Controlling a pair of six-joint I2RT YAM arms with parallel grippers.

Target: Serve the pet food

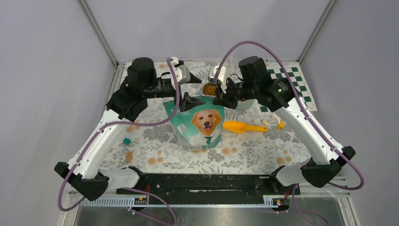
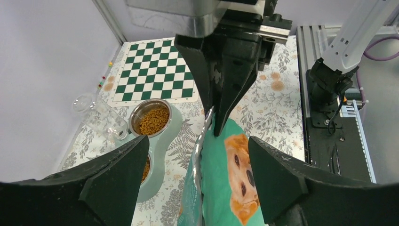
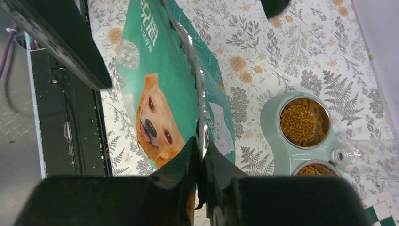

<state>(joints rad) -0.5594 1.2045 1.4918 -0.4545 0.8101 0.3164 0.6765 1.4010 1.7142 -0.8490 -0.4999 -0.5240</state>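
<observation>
The pet food (image 3: 303, 123) is brown kibble filling two steel bowls of a pale green feeder (image 3: 272, 117); it also shows in the left wrist view as pet food (image 2: 153, 120). A teal bag (image 1: 200, 125) with a dog picture stands mid-table. My right gripper (image 3: 200, 149) is shut on the bag's silver top edge (image 3: 201, 113). My left gripper (image 2: 197, 141) is open, one finger on each side of the bag's top (image 2: 221, 160), touching neither side. In the top view the left gripper (image 1: 188, 101) and right gripper (image 1: 220, 100) meet over the bag.
A yellow-orange scoop (image 1: 242, 126) lies right of the bag. A clear glass jar (image 2: 101, 117) lies beside the feeder. A green chessboard mat (image 2: 150, 70) covers the far right corner. Small blocks (image 1: 127, 141) lie at the left, small pieces (image 1: 273, 123) near the scoop.
</observation>
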